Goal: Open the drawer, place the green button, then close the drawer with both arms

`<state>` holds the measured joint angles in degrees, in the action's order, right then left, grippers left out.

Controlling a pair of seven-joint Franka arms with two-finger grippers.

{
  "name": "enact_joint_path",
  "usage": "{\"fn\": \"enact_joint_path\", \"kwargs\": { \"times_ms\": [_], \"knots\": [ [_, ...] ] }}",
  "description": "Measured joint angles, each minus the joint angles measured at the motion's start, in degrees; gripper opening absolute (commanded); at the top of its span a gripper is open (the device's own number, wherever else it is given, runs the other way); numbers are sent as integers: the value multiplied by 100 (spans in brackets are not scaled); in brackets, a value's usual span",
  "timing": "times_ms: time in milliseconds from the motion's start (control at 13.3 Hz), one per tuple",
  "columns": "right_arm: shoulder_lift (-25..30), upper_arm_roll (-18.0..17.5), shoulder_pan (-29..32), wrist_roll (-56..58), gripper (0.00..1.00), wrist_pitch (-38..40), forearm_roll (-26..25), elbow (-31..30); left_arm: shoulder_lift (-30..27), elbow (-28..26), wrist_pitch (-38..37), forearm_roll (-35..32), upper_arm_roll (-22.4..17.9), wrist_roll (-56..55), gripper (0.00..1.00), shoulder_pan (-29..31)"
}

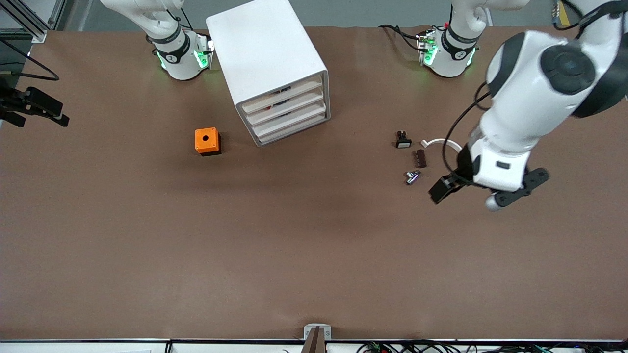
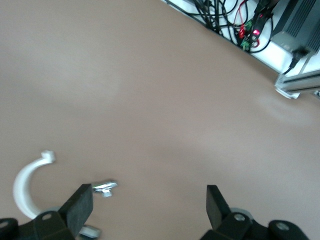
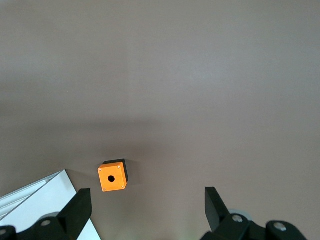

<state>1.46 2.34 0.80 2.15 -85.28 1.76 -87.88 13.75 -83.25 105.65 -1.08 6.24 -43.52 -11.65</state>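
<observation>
The white cabinet (image 1: pixel 267 59) stands on the brown table (image 1: pixel 314 255) between the two arm bases, turned so that its front faces partly toward the left arm's end. Its drawers (image 1: pixel 287 115) all sit pushed in, and nothing marks one out from the others. Something dark and reddish shows in the gap above the top one, too small to name. The button cannot be picked out in any view, so I cannot tell where it lies. Just beside the cabinet, toward the right arm's end, sits the orange box (image 1: pixel 207 141) with a round hole in its top. Well apart from the cabinet, toward the left arm's end, lie four small parts: a black switch (image 1: pixel 403 140) with a white face, a white curved piece (image 1: pixel 441 142), a dark brown piece (image 1: pixel 420 158) and a silvery part (image 1: pixel 412 177) too small to identify. The left arm (image 1: pixel 530 93) covers the table next to them. The left gripper (image 2: pixel 148 196) hangs over the table just beside the silvery part, fingers (image 2: pixel 80 204) spread wide with nothing between them. The right arm (image 1: pixel 174 46) is cut off above its base in the front view. The right gripper (image 3: pixel 147 196) shows at the left edge of the front view, high over the table near the cabinet's corner and the orange box, with its fingers (image 3: pixel 79 205) spread and empty.
</observation>
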Motion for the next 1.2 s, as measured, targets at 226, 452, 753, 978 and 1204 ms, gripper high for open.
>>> {"fn": "enact_joint_path", "kwargs": {
  "times_ms": [226,452,753,978,1204],
  "knots": [
    [-11,-9,0,1,100,1,0,0,-342,189,-983,0,1,1244,100,495],
    [-24,-11,0,1,100,4,0,0,-585,248,-1667,0,1,1786,100,655],
    [-71,-24,0,3,100,8,0,0,-768,250,-2129,0,1,2284,100,855],
    [-74,-25,0,3,100,9,0,0,-847,199,-2199,0,0,3041,100,1146],
    [-74,-25,0,4,100,10,0,0,-1113,-114,-2205,13,5,3205,100,1190]
  ]
}}
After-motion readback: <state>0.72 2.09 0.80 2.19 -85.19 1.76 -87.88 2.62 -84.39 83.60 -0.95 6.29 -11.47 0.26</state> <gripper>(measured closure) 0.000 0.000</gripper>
